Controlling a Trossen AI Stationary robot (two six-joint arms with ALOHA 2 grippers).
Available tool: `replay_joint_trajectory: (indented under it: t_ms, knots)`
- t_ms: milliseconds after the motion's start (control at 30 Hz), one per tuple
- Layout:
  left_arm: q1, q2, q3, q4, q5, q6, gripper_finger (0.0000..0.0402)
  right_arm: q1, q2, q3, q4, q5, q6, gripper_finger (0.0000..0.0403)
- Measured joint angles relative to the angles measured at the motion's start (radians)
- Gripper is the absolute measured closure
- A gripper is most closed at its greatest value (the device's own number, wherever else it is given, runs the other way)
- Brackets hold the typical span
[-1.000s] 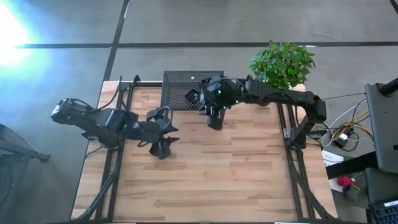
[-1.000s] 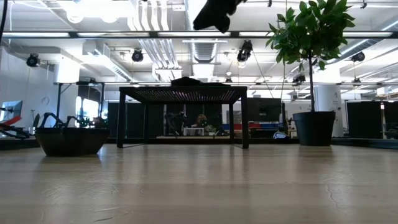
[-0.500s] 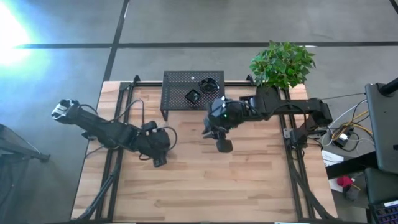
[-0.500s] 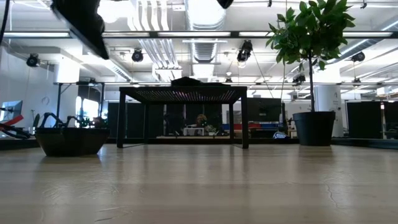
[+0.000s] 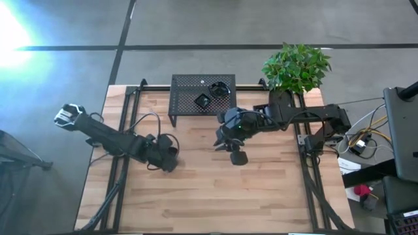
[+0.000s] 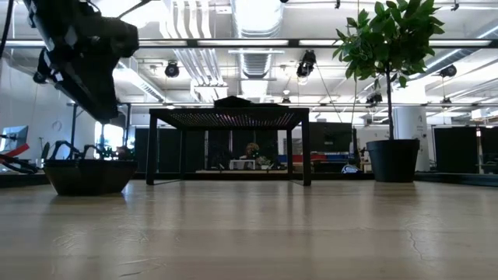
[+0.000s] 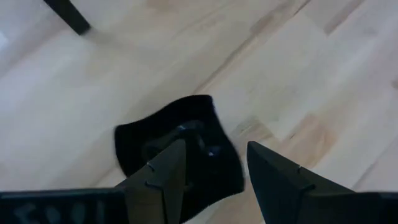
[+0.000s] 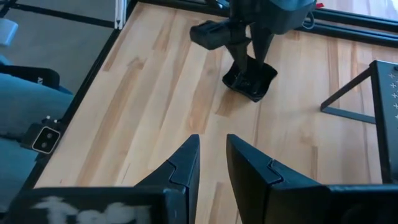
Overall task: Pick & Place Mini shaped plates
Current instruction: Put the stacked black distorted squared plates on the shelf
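The table [image 5: 215, 189] is pale wood in jointed strips, smooth with a soft sheen. On it, the small black dish [image 7: 180, 152] looks glossy, catching light. Behind the dish, the black stand [image 5: 189, 88] is perforated matt metal. The gripper fingers [image 8: 183, 165] look like dull black plastic.

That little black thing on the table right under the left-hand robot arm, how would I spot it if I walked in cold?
Find the wooden table and the black mesh stand at its far edge. Nearer and to the left, the left gripper, fingers open, hangs right over a small glossy black dish lying on bare wood. Unlike the dishes on top of the stand, it lies alone on the tabletop.
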Motion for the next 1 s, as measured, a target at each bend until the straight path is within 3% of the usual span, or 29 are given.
replay_joint_trajectory:
  t_ms: [267, 1000]
  knots:
    - [0.0, 0.029, -0.047, 0.172, 0.005, -0.05, 0.0239, -0.001, 0.0, 0.0, 0.001, 0.0, -0.002, 0.0334]
    - [0.003, 0.272, -0.05, 0.203, 0.035, -0.086, 0.0239, -0.001, 0.0, 0.0, 0.002, 0.0, -0.011, 0.0335]
